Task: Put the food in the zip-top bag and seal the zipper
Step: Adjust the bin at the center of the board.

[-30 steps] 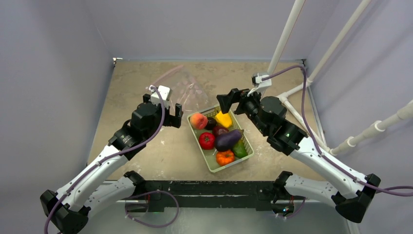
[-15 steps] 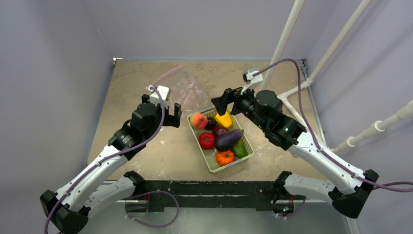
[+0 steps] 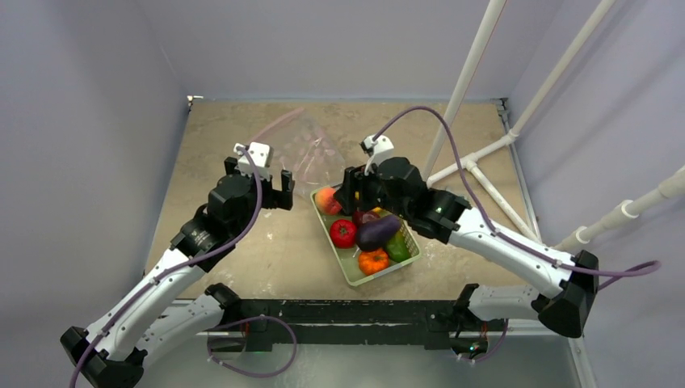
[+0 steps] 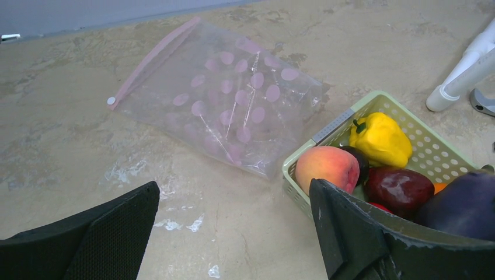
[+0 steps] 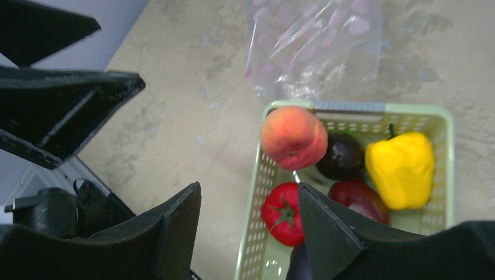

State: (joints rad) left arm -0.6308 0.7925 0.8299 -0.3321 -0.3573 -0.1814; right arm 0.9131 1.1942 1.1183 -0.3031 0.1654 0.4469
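Left gripper: your left gripper point(image 4: 233, 192) has its fingers spread wide with nothing between them. It hangs over bare worktop point(image 3: 242, 137), left of the basket and near the bag's closer edge.
Right gripper: your right gripper point(image 5: 248, 189) hangs over the far end of the basket. Its fingers are apart and pinch nothing. In the right wrist view, the basket's left rim and the tomato show through the gap.
Zip-top bag: the zip-top bag point(image 4: 227, 111) lies flat on the worktop behind the basket. It is clear with pink dots, and one corner lies just beside the basket's far-left corner.
Zipper: the zipper point(image 4: 154, 61) runs along the bag's far-left edge, away from the basket. You cannot tell from these views whether it is pressed shut.
Basket: the pale green basket point(image 4: 335, 119) sits between your two arms with all the food inside.
Far end of basket: peach point(image 4: 327, 169) in the left corner, yellow pepper point(image 4: 379, 140) to its right.
Middle: tomato point(image 5: 283, 213) on the left, eggplant point(image 3: 380, 232) lying across beside it.
Near end: pumpkin point(image 3: 373, 261), with the green piece point(image 3: 398, 248) just to its right.
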